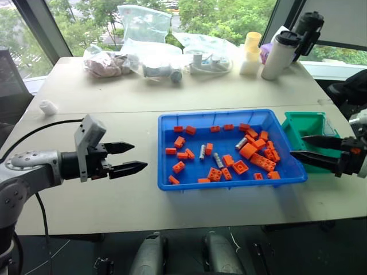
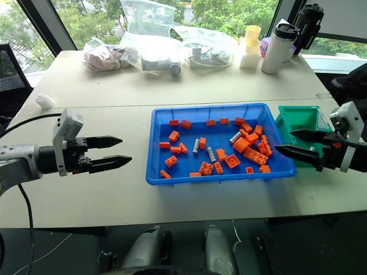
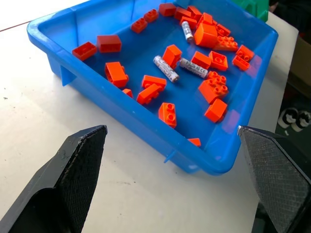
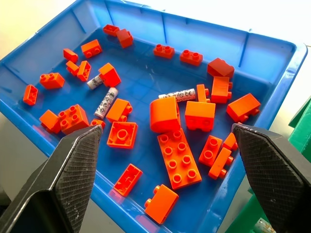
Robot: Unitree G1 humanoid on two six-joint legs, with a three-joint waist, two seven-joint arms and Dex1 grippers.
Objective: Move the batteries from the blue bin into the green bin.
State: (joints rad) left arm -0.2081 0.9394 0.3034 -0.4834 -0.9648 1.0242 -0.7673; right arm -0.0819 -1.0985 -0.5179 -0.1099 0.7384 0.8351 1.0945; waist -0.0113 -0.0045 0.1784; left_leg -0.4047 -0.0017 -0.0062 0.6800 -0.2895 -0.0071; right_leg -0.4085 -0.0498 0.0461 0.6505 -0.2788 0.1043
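left arm: reaches in from the left edge, roughly level over the bare table (image 1: 132, 206), pointing toward the blue bin (image 1: 229, 117)
left gripper (image 1: 127, 157): claw wide, nothing between the fingers, well short of the bin's left wall
right arm: comes in from the right edge, mostly cut off by the frame, pointing left and slightly down
right gripper (image 2: 299, 143): claw wide, holding nothing, tips just over the blue bin's right rim, in front of the green bin (image 2: 298, 114)
blue bin: middle of the table, between the two grippers, touching or nearly touching the green bin on its right, can't tell which
batteries (image 3: 166, 68): three visible, all lying flat on the blue bin floor, a fourth partly seen in the green bin; two near the bin's centre, close together, one (image 4: 177, 94) further right beside the big orange blocks
orange blocks (image 4: 179, 158): scattered all over the blue bin, densest at the right end, where they could hide more batteries
green bin: right of the blue bin, partly hidden behind the right gripper, floor only partly seen
far table edge: clear plastic bags (image 1: 150, 57), contents hard to make out; white bottle (image 1: 278, 54) and black bottle (image 1: 307, 26) upright at far right; pale cups (image 1: 251, 51) stacked beside them
small white item (image 1: 48, 106): far left on the table, too small to tell what
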